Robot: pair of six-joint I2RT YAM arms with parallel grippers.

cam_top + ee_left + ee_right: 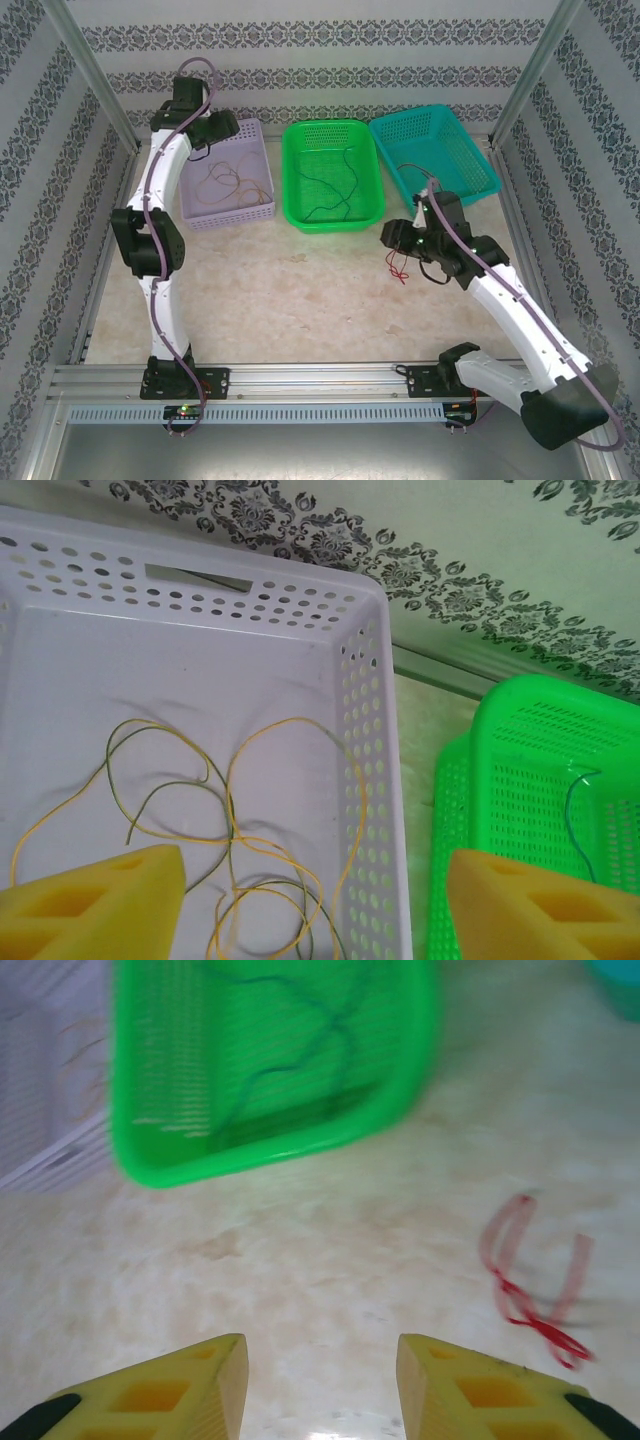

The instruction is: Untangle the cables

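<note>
Left gripper (315, 865): we see it open, empty, above yellow cables (231, 800).
Right gripper (320, 1350): open, empty, near red cable (530, 1295).

**Bright and even, blurred at the right wrist**

Soft white light from above in the top view, with only faint shadows on the surface (300, 290). Crisp over the lavender basket (200, 660). Smeared by motion at the right wrist, with a streaked green basket (270, 1060), a doubled red cable (515, 1300) and a small glare patch at the bottom edge.

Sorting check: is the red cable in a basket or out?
Out. The red cable lies on the bare table, apart from the green basket.
</note>
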